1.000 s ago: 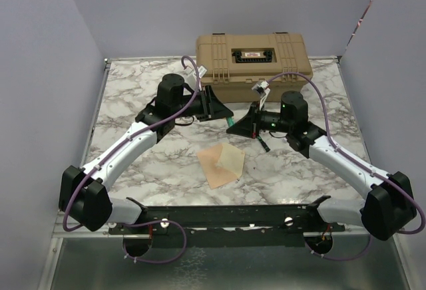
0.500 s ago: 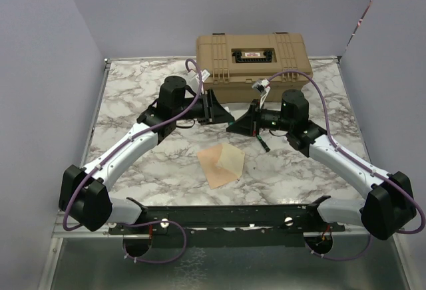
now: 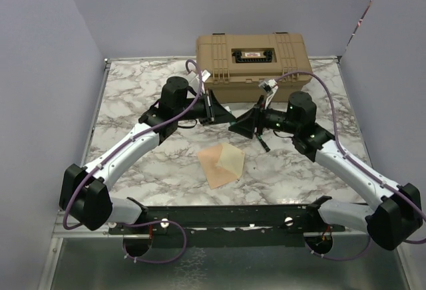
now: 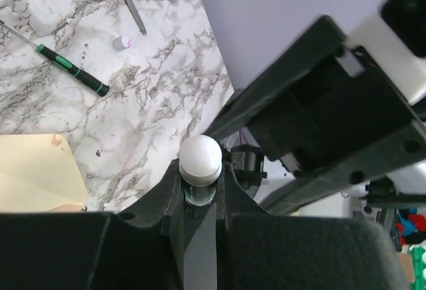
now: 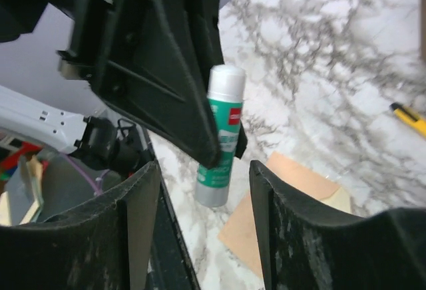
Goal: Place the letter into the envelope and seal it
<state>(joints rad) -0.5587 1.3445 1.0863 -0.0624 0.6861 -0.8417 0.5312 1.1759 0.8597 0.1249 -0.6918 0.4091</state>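
The left gripper point(image 3: 221, 110) clamps a white-capped green glue stick point(image 5: 221, 137) facing the right gripper point(image 3: 242, 126), its fingers spread wide, near the peach-tan paper envelope point(image 3: 223, 163) lying open-flapped on the marble table point(image 3: 133, 97).

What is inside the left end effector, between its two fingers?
A white-capped green glue stick sits clamped in the left end effector. One black finger covers part of its label. The cap and the lower end show, but the covered side cannot be seen.

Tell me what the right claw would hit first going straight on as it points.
Likely the glue stick held by the left claw; it sits dead ahead of the open right claw, though depth is unclear.
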